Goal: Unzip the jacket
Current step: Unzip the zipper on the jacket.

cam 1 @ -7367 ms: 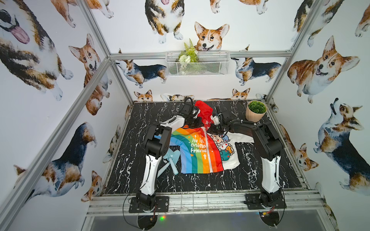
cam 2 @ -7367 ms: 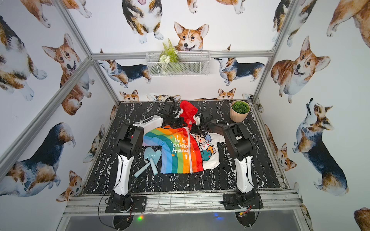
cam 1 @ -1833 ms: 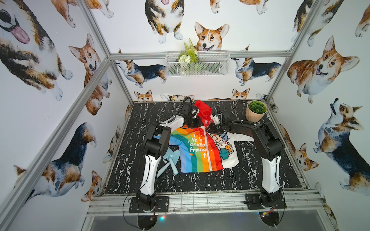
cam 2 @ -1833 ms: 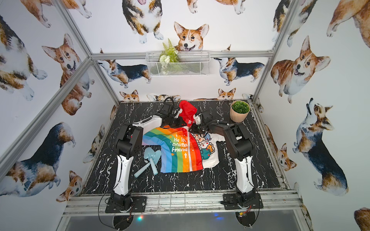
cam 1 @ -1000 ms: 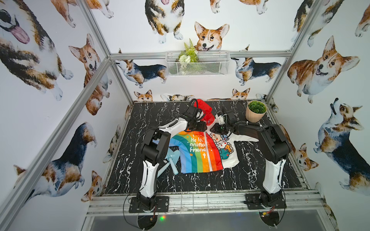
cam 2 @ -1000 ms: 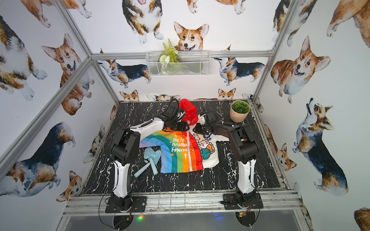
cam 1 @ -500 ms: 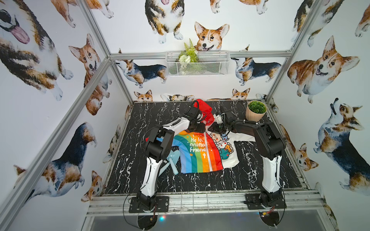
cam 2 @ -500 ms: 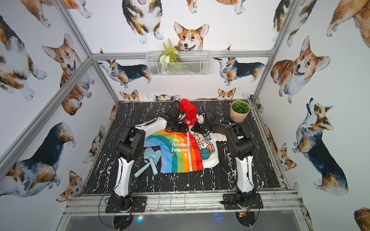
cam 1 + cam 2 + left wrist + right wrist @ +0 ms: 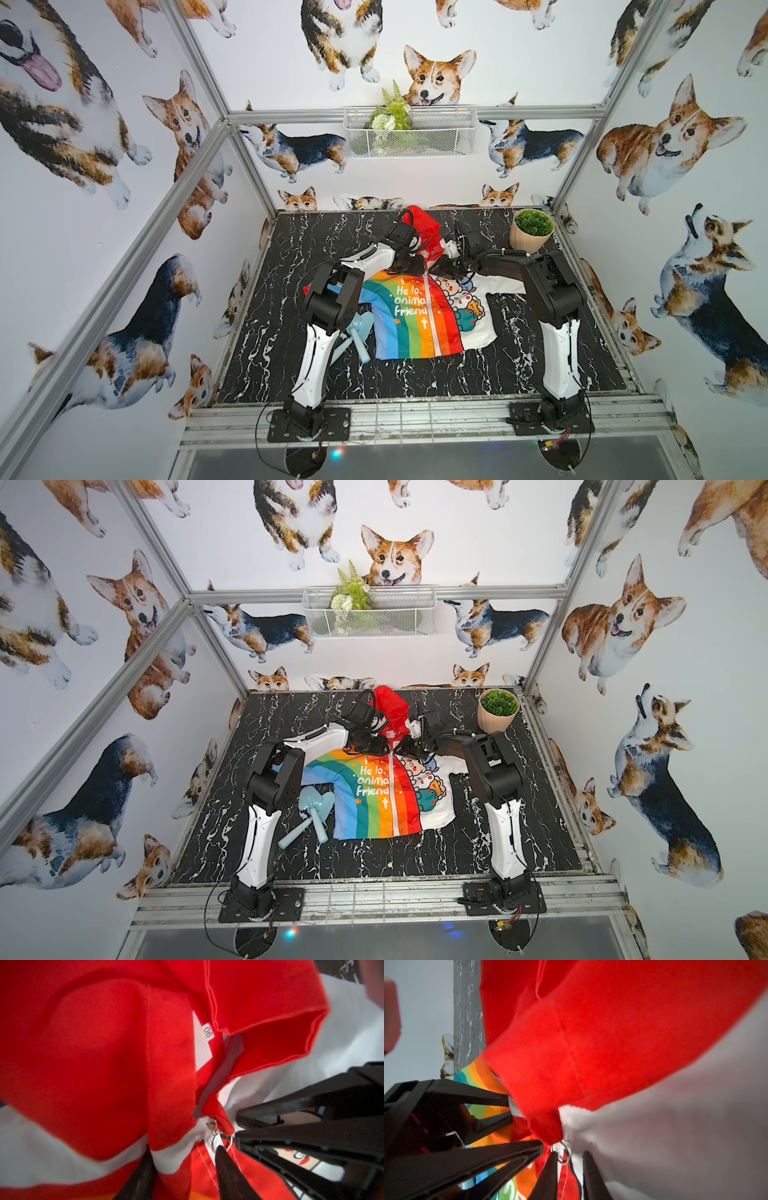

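The jacket [image 9: 415,320] lies flat on the table, zip closed, with its rainbow half, its white cartoon half and its red hood [image 9: 424,220] at the back, as both top views [image 9: 374,800] show. Both grippers meet at the collar. My left gripper [image 9: 184,1151] is open, its jaws either side of the white collar band, and one fingertip touches the metal zip pull ring [image 9: 213,1128]. My right gripper [image 9: 570,1153] stands narrowly open with the ring [image 9: 568,1154] and zip tape in the gap. In a top view the left gripper [image 9: 409,266] and right gripper [image 9: 448,267] nearly touch.
Two pale blue toy shovels [image 9: 316,812] lie beside the rainbow sleeve, near the left arm. A potted plant [image 9: 532,232] stands at the back right of the black marbled table [image 9: 324,241]. A wire basket [image 9: 409,133] hangs on the back wall.
Both arms' elbows swung outward and came back, while the grippers stayed at the collar. The left jaws have opened round the collar band. The jacket has barely moved.
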`<state>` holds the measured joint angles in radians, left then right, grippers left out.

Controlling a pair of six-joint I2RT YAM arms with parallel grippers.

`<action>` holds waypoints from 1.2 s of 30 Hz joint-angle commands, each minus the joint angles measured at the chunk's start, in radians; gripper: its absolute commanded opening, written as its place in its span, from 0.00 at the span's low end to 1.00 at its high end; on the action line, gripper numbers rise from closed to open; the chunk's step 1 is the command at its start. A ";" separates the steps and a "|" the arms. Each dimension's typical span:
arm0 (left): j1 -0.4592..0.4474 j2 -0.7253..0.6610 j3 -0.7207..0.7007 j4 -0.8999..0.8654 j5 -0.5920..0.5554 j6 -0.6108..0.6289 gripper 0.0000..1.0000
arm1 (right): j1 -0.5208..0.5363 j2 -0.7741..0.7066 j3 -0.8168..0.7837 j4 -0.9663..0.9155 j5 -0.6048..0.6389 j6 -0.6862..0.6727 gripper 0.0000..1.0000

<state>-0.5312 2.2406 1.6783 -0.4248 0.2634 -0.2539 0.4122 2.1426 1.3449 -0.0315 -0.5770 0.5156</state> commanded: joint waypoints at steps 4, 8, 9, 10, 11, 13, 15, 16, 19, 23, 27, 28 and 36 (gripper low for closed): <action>-0.002 0.018 0.010 -0.043 -0.001 0.012 0.44 | -0.009 0.035 0.016 0.029 -0.052 0.033 0.26; -0.003 0.029 0.020 -0.054 0.003 0.013 0.39 | -0.013 0.042 0.012 0.041 -0.074 0.047 0.26; -0.003 0.032 0.023 -0.057 0.005 0.013 0.38 | -0.012 0.044 0.011 0.044 -0.079 0.050 0.26; -0.004 0.035 0.025 -0.059 0.005 0.013 0.37 | -0.016 0.046 0.010 0.050 -0.087 0.056 0.26; -0.004 0.037 0.027 -0.061 0.005 0.013 0.36 | -0.016 0.049 0.010 0.057 -0.094 0.061 0.26; -0.005 0.039 0.030 -0.063 0.004 0.014 0.36 | -0.017 0.054 0.011 0.063 -0.105 0.070 0.26; -0.006 0.040 0.031 -0.067 0.002 0.013 0.35 | -0.019 0.059 0.010 0.072 -0.116 0.079 0.25; -0.006 0.039 0.031 -0.066 0.002 0.013 0.35 | -0.019 0.062 0.011 0.076 -0.121 0.082 0.25; -0.006 0.041 0.033 -0.068 0.003 0.013 0.34 | -0.021 0.070 0.015 0.087 -0.134 0.094 0.25; -0.007 0.045 0.036 -0.072 0.005 0.013 0.33 | -0.022 0.080 0.016 0.103 -0.148 0.109 0.24; -0.009 0.047 0.038 -0.073 0.007 0.015 0.33 | -0.027 0.081 0.006 0.136 -0.166 0.131 0.22; -0.009 0.049 0.039 -0.073 0.007 0.016 0.33 | -0.030 0.080 0.002 0.149 -0.174 0.140 0.21; -0.009 0.054 0.046 -0.079 0.007 0.015 0.32 | -0.041 0.073 -0.025 0.211 -0.199 0.173 0.17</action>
<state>-0.5373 2.2780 1.7256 -0.4328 0.2646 -0.2462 0.3729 2.2162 1.3277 0.1452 -0.7658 0.6582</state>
